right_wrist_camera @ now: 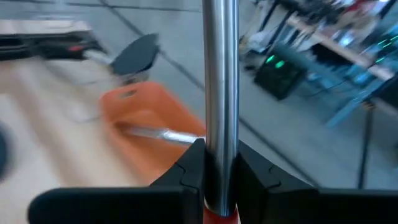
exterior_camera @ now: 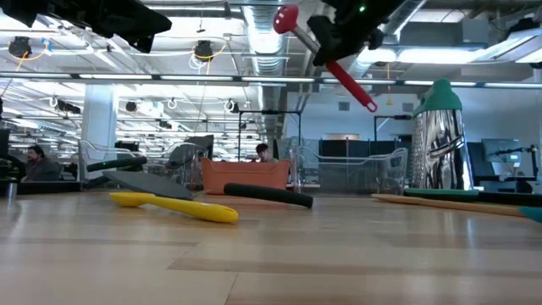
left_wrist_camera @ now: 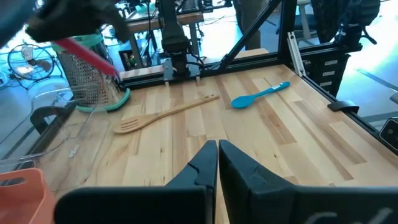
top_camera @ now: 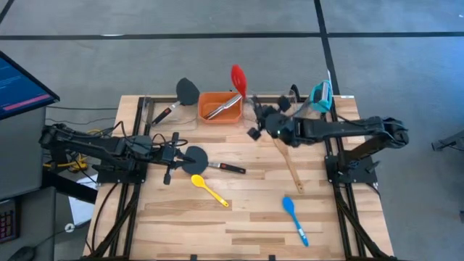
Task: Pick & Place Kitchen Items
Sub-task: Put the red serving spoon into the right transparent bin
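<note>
Nearest in the overhead view, at the table's front edge, lies the blue spoon (top_camera: pixel 293 217), with the yellow spoon (top_camera: pixel 208 189) further in and the wooden fork (top_camera: pixel 288 165) running toward the right arm. That arm's right gripper (top_camera: pixel 255 116) hangs just beside the orange bin (top_camera: pixel 220 106), clamped on the shaft of a red-headed utensil (top_camera: pixel 238 75) whose red end juts past the table's back edge. Metal tongs (top_camera: pixel 224 108) already lie in the bin. The left gripper (top_camera: pixel 174 154) sits closed and empty by a black spatula (top_camera: pixel 196 159).

From table height, the yellow spoon (exterior_camera: pixel 174 205) is closest, the orange bin (exterior_camera: pixel 244 176) behind it, and the red utensil (exterior_camera: pixel 326 55) is carried high overhead, tilted.

Past the left wrist, its own fingers meet with nothing between them; the wooden fork (left_wrist_camera: pixel 163 114) and blue spoon (left_wrist_camera: pixel 260 96) lie well apart from them on the boards.

Past the right wrist, the fingers pinch a shiny metal shaft (right_wrist_camera: pixel 221 93), a red part just showing below the grip, with the orange bin (right_wrist_camera: pixel 149 124) off to one side.

My worry is the hold: a narrow pinch on a smooth round shaft, with the heavy head far out, could let it swivel or slide. And released from here it may fall beside the bin, or land across the rim and tip out.
</note>
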You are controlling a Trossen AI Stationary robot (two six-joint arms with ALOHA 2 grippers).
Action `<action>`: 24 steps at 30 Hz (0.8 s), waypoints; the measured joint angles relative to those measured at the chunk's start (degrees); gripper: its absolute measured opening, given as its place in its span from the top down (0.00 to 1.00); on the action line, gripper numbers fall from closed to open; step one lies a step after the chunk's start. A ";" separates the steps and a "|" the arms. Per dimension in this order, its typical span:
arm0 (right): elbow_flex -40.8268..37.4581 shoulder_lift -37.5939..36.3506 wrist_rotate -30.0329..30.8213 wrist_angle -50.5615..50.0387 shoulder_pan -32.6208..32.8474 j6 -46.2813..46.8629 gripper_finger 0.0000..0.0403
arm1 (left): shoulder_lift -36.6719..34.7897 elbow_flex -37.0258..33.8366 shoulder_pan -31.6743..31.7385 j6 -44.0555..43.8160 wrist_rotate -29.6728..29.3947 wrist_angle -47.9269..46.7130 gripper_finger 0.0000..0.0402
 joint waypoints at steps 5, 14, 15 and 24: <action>0.01 2.45 -0.59 4.13 -6.69 -7.43 0.89 | 0.00 0.00 0.00 0.00 -0.22 0.01 0.99; -0.08 7.68 -11.21 4.20 -19.36 -9.65 0.89 | 0.00 0.00 0.00 0.02 -0.18 0.00 0.99; -0.08 8.16 -12.03 4.21 -20.32 -10.81 0.89 | 0.00 0.00 -0.01 0.02 -0.17 0.00 0.99; -0.08 11.95 -21.07 3.65 -26.11 -24.83 0.89 | 0.00 0.00 -0.01 0.55 -0.13 0.00 0.99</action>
